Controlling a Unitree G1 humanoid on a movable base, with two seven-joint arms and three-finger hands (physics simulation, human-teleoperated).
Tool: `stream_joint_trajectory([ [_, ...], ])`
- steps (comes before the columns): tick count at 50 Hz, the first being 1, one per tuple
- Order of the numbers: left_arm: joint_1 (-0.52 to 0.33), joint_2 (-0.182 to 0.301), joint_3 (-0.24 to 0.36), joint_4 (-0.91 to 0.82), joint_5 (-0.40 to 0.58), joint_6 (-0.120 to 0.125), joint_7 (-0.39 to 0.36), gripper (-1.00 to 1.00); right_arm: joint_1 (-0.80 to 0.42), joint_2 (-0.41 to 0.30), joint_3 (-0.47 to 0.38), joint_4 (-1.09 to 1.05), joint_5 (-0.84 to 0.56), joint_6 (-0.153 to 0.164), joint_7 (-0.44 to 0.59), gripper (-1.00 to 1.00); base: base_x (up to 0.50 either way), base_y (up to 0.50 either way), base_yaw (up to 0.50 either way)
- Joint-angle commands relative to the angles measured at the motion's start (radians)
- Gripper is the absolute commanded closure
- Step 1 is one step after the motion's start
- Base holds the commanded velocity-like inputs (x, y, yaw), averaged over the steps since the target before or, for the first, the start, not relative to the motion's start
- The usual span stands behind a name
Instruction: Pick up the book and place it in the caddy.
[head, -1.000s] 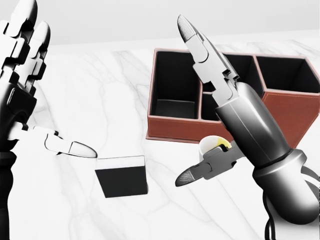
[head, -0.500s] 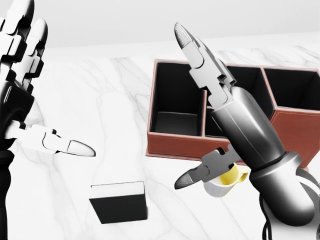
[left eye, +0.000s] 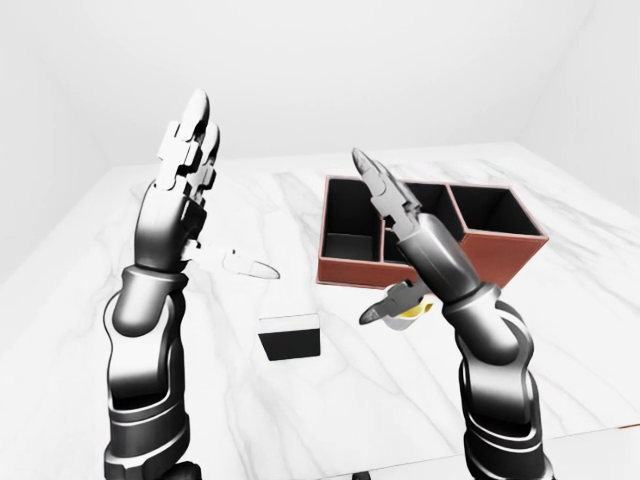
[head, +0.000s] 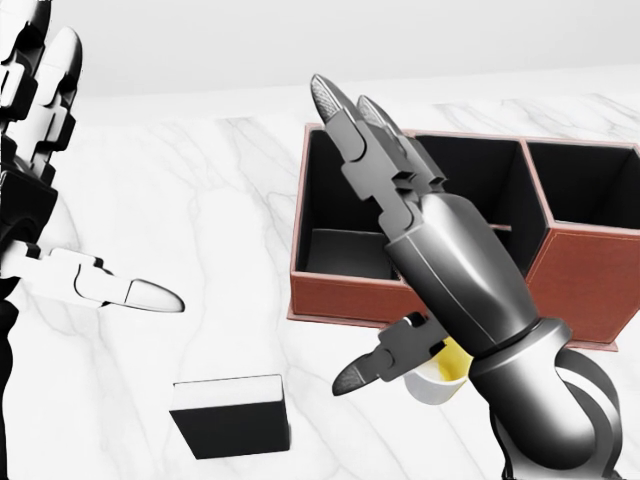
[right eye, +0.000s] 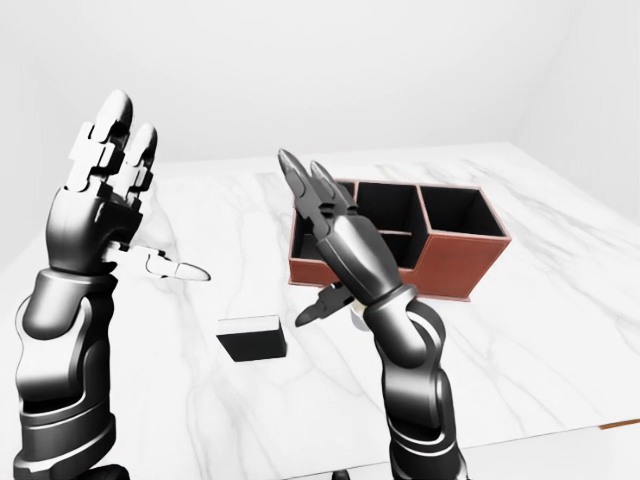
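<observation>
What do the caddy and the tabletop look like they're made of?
The caddy looks like reddish-brown leather or leatherette, matte outside, with a black lining. The tabletop looks like polished white marble, going by its grey veining. Both are simulator renders, so this is appearance only.

White marble table (left eye: 330, 390) against plain white walls (left eye: 330, 70).

The white marble table (left eye: 250, 400) under my raised arms carries the black book (head: 232, 430) standing upright, the red-brown caddy (left eye: 500, 250) well to its right, and a yellow-filled white cup (head: 432, 382) just beside the caddy's wall.
</observation>
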Motion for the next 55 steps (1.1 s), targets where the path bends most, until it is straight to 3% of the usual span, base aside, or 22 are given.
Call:
stream_joint_trajectory([
  [1, -0.003, 0.01, 0.016, -0.044, -0.023, 0.0, 0.007, -1.0, -0.002, 0.048, 0.084, 0.0, -0.115, 0.0, 0.047, -1.0, 0.0, 0.0, 0.0],
  [12, 0.001, 0.056, 0.098, -0.199, -0.1, 0.0, 0.008, -1.0, -0.037, 0.178, 0.251, 0.073, -0.324, 0.0, 0.115, -1.0, 0.0, 0.0, 0.0],
  [19, 0.008, 0.105, 0.18, -0.259, -0.171, 0.0, 0.017, -1.0, -0.033, 0.246, 0.296, 0.116, -0.408, 0.0, 0.145, -1.0, 0.0, 0.0, 0.0],
  [26, 0.049, 0.135, 0.254, -0.303, -0.238, 0.0, 0.025, -1.0, -0.026, 0.286, 0.331, 0.193, -0.428, 0.0, 0.112, -1.0, 0.0, 0.0, 0.0],
  [33, 0.051, 0.145, 0.274, -0.331, -0.292, 0.0, 0.054, -1.0, -0.04, 0.299, 0.333, 0.35, -0.411, 0.0, 0.022, -1.0, 0.0, 0.0, 0.0],
  [42, 0.042, 0.137, 0.235, -0.349, -0.319, 0.0, 0.079, -1.0, -0.042, 0.33, 0.341, 0.515, -0.432, 0.0, -0.08, -1.0, 0.0, 0.0, 0.0],
  [47, 0.06, 0.145, 0.269, -0.385, -0.353, 0.0, 0.074, -1.0, -0.057, 0.319, 0.327, 0.639, -0.482, 0.0, -0.21, -1.0, 0.0, 0.0, 0.0],
  [55, 0.068, 0.15, 0.281, -0.407, -0.375, 0.0, 0.077, -1.0, -0.076, 0.335, 0.296, 0.775, -0.513, 0.0, -0.312, -1.0, 0.0, 0.0, 0.0],
])
